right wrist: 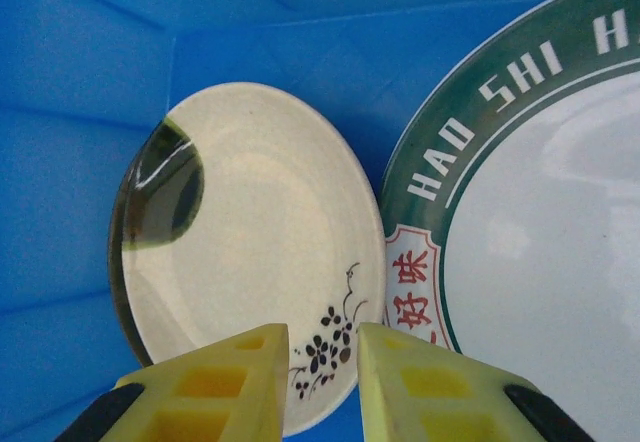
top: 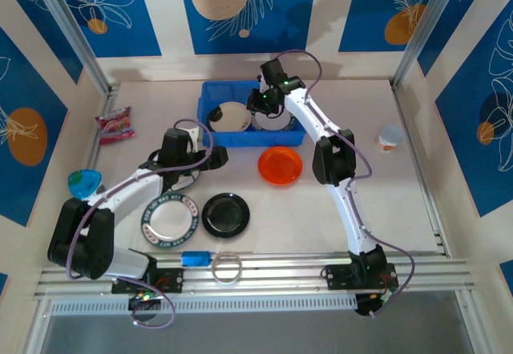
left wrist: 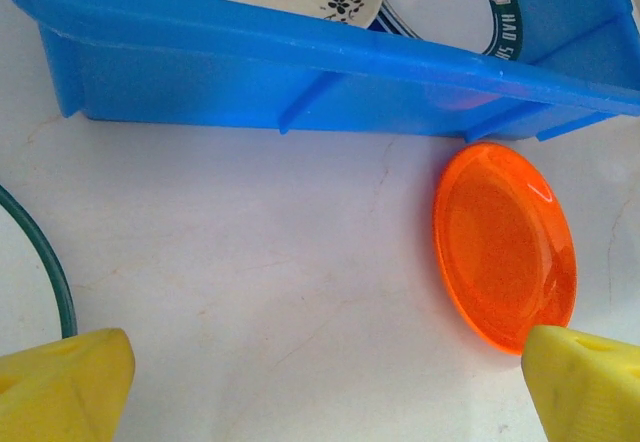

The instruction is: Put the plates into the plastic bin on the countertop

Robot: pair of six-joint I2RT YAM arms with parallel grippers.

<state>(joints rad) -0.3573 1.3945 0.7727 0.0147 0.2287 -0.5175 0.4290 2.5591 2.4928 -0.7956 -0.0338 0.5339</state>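
Note:
The blue plastic bin (top: pixel 215 136) stands at the back of the countertop (top: pixel 337 210). It holds a cream plate (right wrist: pixel 250 242) with a small dark flower sprig, and beside it a white plate (right wrist: pixel 530 252) with a green lettered rim. My right gripper (right wrist: pixel 322 362) hovers over the cream plate's near edge, jaws a narrow gap apart with nothing between them. On the countertop lie an orange plate (left wrist: pixel 505 247), a black plate (top: pixel 225 215) and a green-rimmed plate (top: pixel 169 221). My left gripper (left wrist: pixel 330 392) is wide open above bare counter, left of the orange plate and near the bin's front wall (left wrist: pixel 300 82).
A clear ring (top: pixel 227 267) and a small blue lid (top: pixel 195 258) lie by the front rail. A teal object (top: pixel 84 182) and a pink packet (top: pixel 115 124) are at the left, a small cup (top: pixel 389 138) at the right. Blue patterned walls with beige frames close the sides.

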